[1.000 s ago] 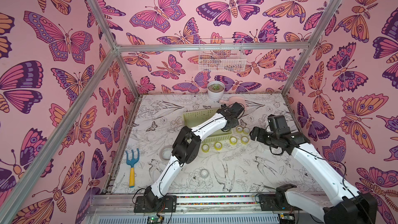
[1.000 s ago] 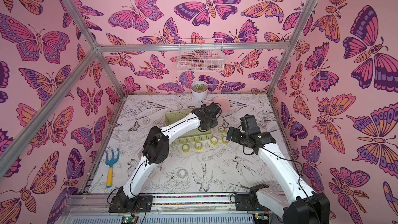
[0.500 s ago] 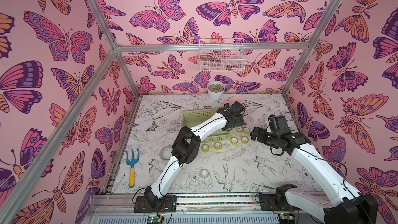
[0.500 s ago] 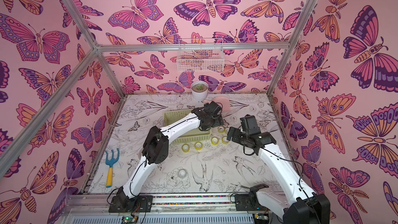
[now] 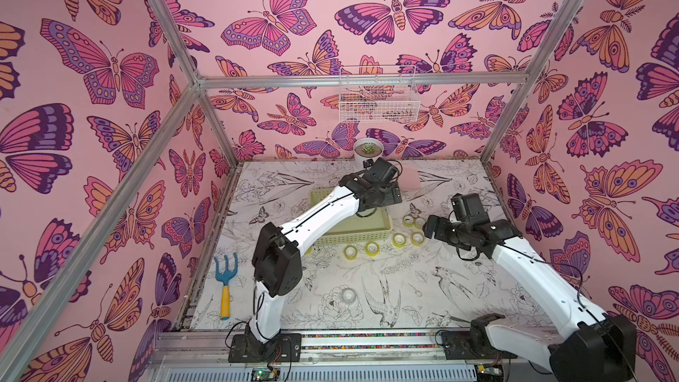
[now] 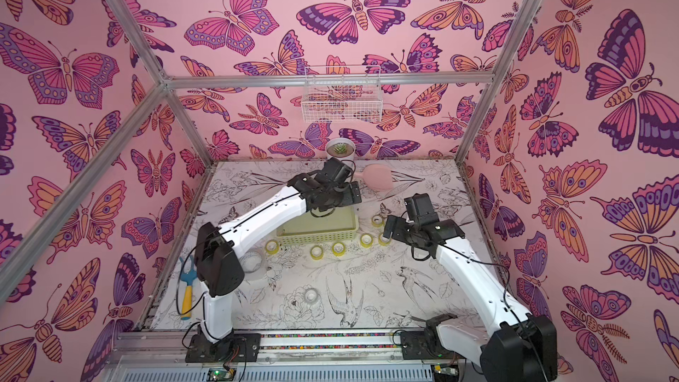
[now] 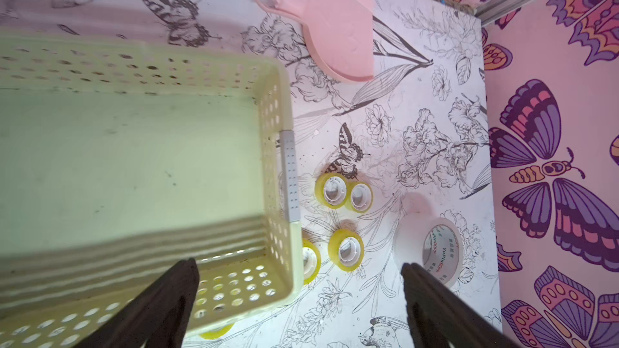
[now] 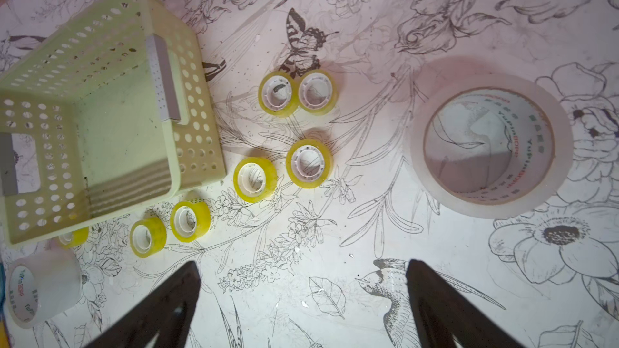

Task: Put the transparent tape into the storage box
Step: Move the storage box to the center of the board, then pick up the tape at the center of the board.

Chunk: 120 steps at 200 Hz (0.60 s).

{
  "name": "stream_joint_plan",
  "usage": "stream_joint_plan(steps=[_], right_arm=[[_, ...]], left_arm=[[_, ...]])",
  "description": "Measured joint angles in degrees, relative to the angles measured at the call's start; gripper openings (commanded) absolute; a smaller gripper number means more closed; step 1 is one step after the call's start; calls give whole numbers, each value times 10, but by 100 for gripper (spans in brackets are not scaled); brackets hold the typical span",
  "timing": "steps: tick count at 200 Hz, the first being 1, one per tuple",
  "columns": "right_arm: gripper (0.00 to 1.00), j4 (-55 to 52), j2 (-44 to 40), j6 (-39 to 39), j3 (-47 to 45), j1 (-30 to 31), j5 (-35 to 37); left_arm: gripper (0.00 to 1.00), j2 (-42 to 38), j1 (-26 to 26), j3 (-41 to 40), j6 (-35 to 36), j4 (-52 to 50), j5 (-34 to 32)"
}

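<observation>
I've got the left fingers [image 7: 157,306] spread wide, holding nothing, above the box [image 5: 352,238] at its 3 o'clock end. The right fingers [image 8: 160,306] are also apart, bare, over the worktop [image 8: 368,229]. The tape [image 8: 310,162] lies on the worktop outside the box: yellow rolls [image 7: 345,249] from its 3 to 6 o'clock, big clear roll [image 8: 489,142] beyond them.

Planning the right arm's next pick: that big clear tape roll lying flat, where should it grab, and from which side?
The big clear tape roll lies flat, hole up, and looks too wide to span. Probably best: come straight down and pinch its wall, one jaw in the core, one outside.
</observation>
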Motion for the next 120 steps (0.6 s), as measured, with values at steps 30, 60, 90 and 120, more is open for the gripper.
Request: stream_joint_plan(steps=[30, 60, 90, 120], right_arm=[[99, 33, 43, -21, 43, 66, -14], [99, 70, 95, -46, 84, 132, -38], [99, 86, 151, -77, 136, 192, -56], [99, 94, 200, -105, 183, 233, -75]], left_arm=[[100, -80, 33, -115, -4, -2, -34], [98, -185, 84, -247, -28, -4, -52], [94, -310, 134, -374, -69, -8, -75], [89, -429, 164, -459, -128, -43, -98]])
